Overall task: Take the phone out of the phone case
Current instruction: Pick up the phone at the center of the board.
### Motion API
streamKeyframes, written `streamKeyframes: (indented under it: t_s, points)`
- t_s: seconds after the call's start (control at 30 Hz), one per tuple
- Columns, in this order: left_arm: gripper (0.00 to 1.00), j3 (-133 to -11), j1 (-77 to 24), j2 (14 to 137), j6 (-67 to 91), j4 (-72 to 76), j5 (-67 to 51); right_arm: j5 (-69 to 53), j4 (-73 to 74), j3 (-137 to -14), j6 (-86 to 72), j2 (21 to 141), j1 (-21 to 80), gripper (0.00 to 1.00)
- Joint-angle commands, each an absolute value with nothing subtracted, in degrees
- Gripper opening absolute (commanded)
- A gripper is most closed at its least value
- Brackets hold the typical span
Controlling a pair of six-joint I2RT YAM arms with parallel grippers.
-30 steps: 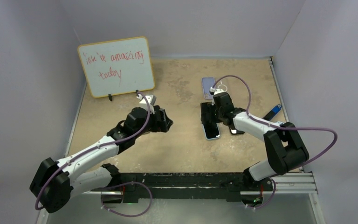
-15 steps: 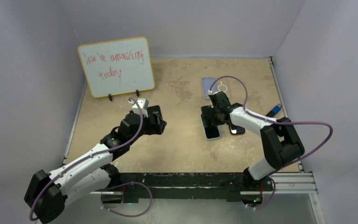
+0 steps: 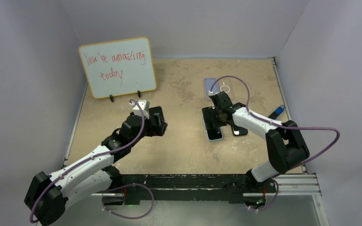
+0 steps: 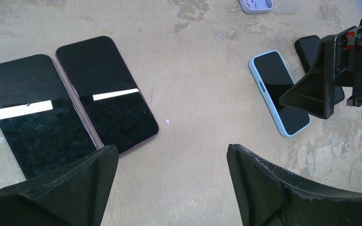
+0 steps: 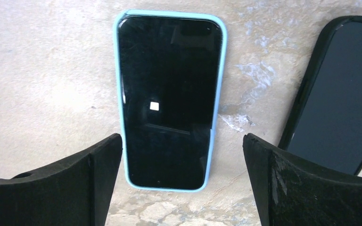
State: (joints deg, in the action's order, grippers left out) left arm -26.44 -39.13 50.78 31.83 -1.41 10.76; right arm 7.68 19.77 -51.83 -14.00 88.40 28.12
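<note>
- Phone (image 5: 169, 99) lies face up on the tan table (image 3: 179, 150), dark screen showing, seated inside its light blue case (image 5: 119, 94); the case rim runs round all four sides of it
- In the overhead view the phone (image 3: 212, 127) sits right of centre, its long side running roughly up and down the frame
- Right gripper (image 5: 183, 136) hangs over the lower end of the phone with its two black fingers spread wide, one on each side of the case and neither touching it; it holds nothing
- From above, the right gripper (image 3: 215, 117) covers the upper part of the phone, so only the lower part of the case (image 3: 215, 138) shows
- Black-cased phone (image 5: 339, 94) lies just beside the blue one at the right of the wrist frame, tilted slightly and apart from it
- Left gripper (image 4: 170, 148) is also wide open and empty, with bare table between its fingers
- Two uncased dark phones (image 4: 106, 92) lie side by side at the left of the left wrist frame, just above the left finger
- In that same view the blue-cased phone (image 4: 279, 92) is at the right, with the right gripper (image 4: 330, 84) over it
- Left gripper (image 3: 158, 121) sits left of centre in the overhead view, well apart from the right one
- Whiteboard (image 3: 118, 67) with red writing stands at the upper left, and a pale empty case (image 3: 210, 87) lies above the right gripper
</note>
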Motion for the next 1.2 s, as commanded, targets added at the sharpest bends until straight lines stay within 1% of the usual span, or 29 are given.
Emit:
streamKeyframes:
  t_s: [0.0, 0.33, 0.4, 0.7, 0.83, 0.93, 1.17]
  points:
    - [0.9, -26.42, -39.03, 50.32, 30.83, 0.09, 12.26, 4.26, 21.47, -54.15, -13.15, 86.92, 28.3, 0.99]
    - [0.94, -26.27, -39.04, 49.72, 31.33, 0.09, 12.58, 3.79, 20.96, -54.49, -12.45, 90.52, 28.42, 0.99]
    - [0.97, -26.16, -39.03, 49.3, 31.62, 0.1, 12.65, 3.32, 20.6, -54.41, -12.39, 91.19, 28.46, 0.99]
    - [0.99, -25.63, -39.06, 48.11, 32.92, 0.14, 12.1, 4.45, 20.74, -55.08, -12.24, 94.22, 30.77, 0.99]
    - [0.99, -25.68, -39.07, 48.6, 33.72, 0.14, 11.57, 6.87, 21.49, -55.28, -12.53, 95.04, 32.14, 0.98]
    - [0.98, -25.69, -39.02, 48.6, 34.32, 0.1, 11.28, 7.45, 21.5, -55.21, -12.59, 95.1, 33.33, 0.93]
    - [0.97, -26.48, -39.02, 50.99, 36.34, 1.18, 7.86, 4.62, 16.78, -54.48, -13.49, 94.12, 37.44, 0.68]
